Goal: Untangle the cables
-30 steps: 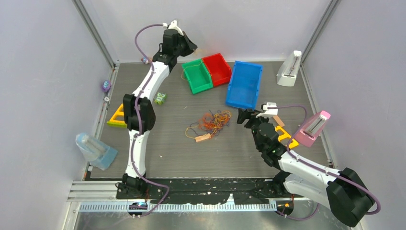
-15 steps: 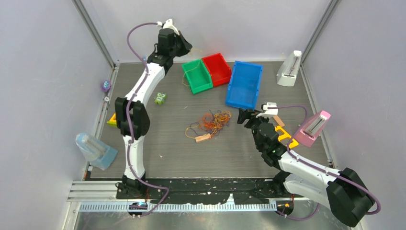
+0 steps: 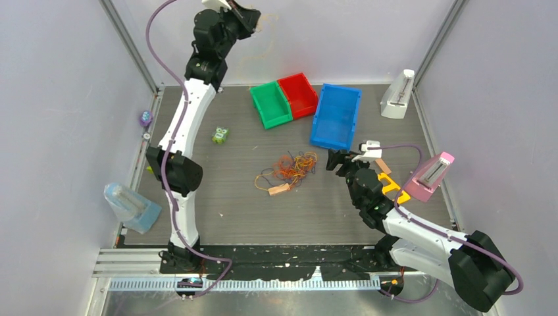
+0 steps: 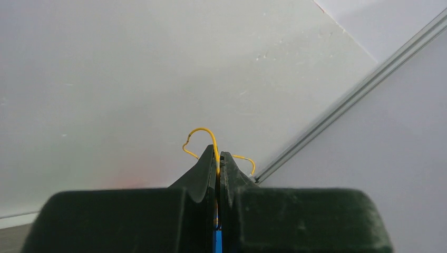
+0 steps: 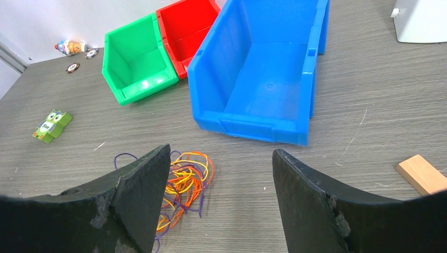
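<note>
A tangle of yellow, orange and purple cables (image 3: 294,167) lies mid-table, also seen in the right wrist view as the same tangle of cables (image 5: 184,178). My left gripper (image 3: 249,16) is raised high against the back wall and shut on a single yellow cable (image 4: 203,133), which loops out past the pressed-together tips of that left gripper (image 4: 219,156). My right gripper (image 3: 335,160) hovers low, just right of the tangle. The right gripper (image 5: 221,153) is open with nothing between its fingers, the pile showing beside its left finger (image 5: 142,184).
Green bin (image 3: 270,105), red bin (image 3: 298,94) and blue bin (image 3: 336,116) sit at the back. A tan block (image 3: 279,189) lies by the tangle and another tan block (image 5: 421,174) near my right arm. Owl toy (image 3: 220,135), white stand (image 3: 397,95), pink stand (image 3: 429,176).
My left arm has swung up and back from above the green bin to high on the back wall, still holding the yellow cable. The right arm has not moved.
</note>
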`<state>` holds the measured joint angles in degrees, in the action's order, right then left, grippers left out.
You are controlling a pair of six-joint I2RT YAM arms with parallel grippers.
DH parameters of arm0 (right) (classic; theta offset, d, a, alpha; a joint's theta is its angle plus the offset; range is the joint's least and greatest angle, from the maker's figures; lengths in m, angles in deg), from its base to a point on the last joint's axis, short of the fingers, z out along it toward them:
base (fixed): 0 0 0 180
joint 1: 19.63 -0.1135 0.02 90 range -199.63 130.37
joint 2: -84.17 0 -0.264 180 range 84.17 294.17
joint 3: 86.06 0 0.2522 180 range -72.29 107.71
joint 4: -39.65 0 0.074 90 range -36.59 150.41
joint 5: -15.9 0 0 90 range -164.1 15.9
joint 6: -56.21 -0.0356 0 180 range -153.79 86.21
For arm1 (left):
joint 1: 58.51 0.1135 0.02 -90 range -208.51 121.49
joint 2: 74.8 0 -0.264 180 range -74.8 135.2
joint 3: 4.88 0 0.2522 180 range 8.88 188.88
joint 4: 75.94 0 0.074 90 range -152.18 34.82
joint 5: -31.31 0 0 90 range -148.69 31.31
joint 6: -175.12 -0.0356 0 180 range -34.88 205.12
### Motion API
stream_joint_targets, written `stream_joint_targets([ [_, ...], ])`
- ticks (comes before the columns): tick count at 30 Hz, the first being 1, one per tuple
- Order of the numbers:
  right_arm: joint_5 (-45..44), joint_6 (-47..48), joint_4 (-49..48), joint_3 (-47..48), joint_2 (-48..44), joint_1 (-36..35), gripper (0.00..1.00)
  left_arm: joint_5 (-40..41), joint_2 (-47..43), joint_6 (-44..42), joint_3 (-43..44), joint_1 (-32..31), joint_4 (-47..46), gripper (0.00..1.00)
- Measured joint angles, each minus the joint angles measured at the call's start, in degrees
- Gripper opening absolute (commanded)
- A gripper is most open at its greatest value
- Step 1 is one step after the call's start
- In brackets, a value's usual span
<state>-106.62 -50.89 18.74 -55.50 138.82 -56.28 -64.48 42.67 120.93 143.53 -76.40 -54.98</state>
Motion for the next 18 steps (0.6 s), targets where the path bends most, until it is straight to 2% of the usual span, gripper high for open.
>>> stream_joint_targets([
  [7, 0.0, 0.02, 0.09, 0.0, 0.0, 0.02, 0.75, -0.44, 8.63, 6.01, 1.46, -0.79, -7.5, 0.0],
  [13, 0.02, 0.02, 0.11, 0.02, 0.02, 0.02, 0.76, -0.31, 15.58, 9.16, 1.42, -1.62, -10.1, 0.0],
  [18, 0.02, 0.02, 0.11, 0.0, 0.02, 0.02, 0.75, -0.22, 16.74, 10.43, -3.1, -1.79, -11.85, 0.0],
])
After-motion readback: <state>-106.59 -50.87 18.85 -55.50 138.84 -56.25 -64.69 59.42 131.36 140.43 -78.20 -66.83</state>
